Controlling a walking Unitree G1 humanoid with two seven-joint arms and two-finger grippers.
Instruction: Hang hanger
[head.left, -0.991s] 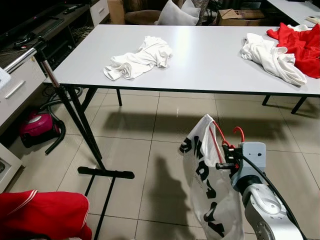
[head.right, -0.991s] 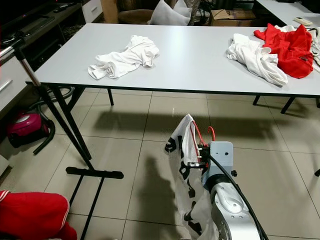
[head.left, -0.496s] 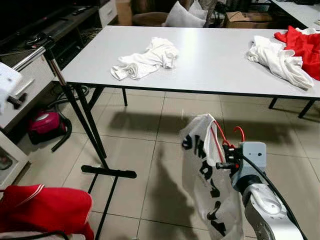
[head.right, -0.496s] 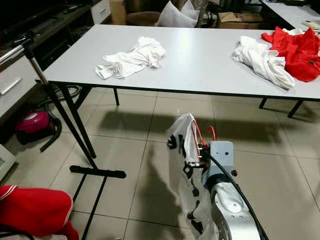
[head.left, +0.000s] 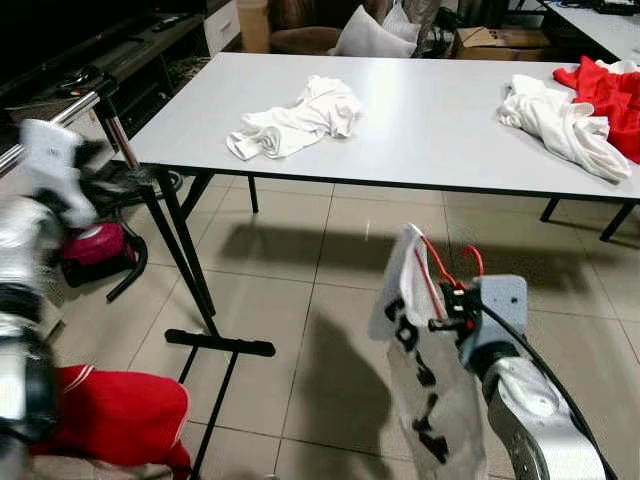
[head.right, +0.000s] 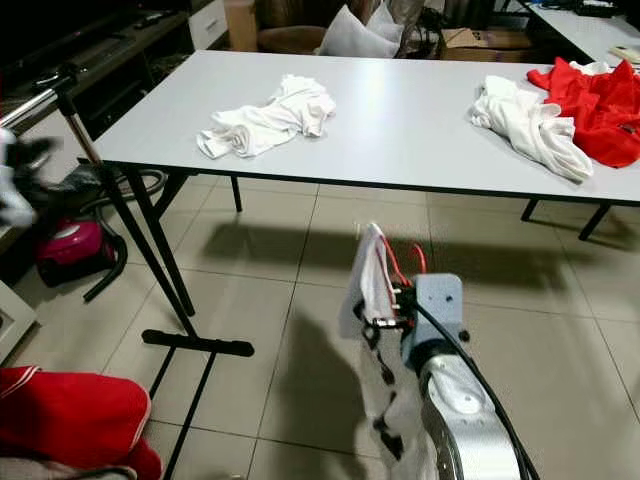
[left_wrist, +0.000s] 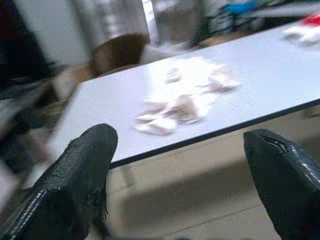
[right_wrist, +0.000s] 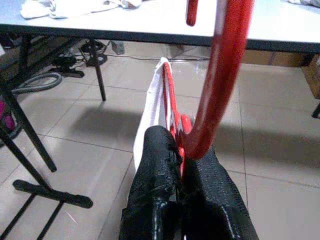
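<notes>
My right gripper (head.left: 447, 312) is shut on the neck of a red hanger (right_wrist: 220, 85), held above table height over the tiled floor in front of the table. A white shirt with black lettering (head.left: 430, 400) hangs from the hanger, and the red hook (head.left: 478, 258) sticks up above the fingers. The clothes rack stands to the left, with a silver rail (head.left: 55, 118) on a slanted black pole (head.left: 165, 230) and a black foot (head.left: 220, 345). My left arm (head.left: 45, 175) is raised and blurred beside the rail. In the left wrist view the left gripper (left_wrist: 180, 165) is open, with nothing between its fingers.
A long white table (head.left: 440, 130) spans the back, with a crumpled white garment (head.left: 295, 118), another white one (head.left: 560, 120) and a red one (head.left: 610, 90) on it. A pink vacuum cleaner (head.left: 95, 250) sits behind the rack. A red garment (head.left: 120, 415) lies at the lower left.
My left arm has moved sideways into view at the left, next to the rack rail. The right gripper still holds the hanger, and the shirt has swung a little.
</notes>
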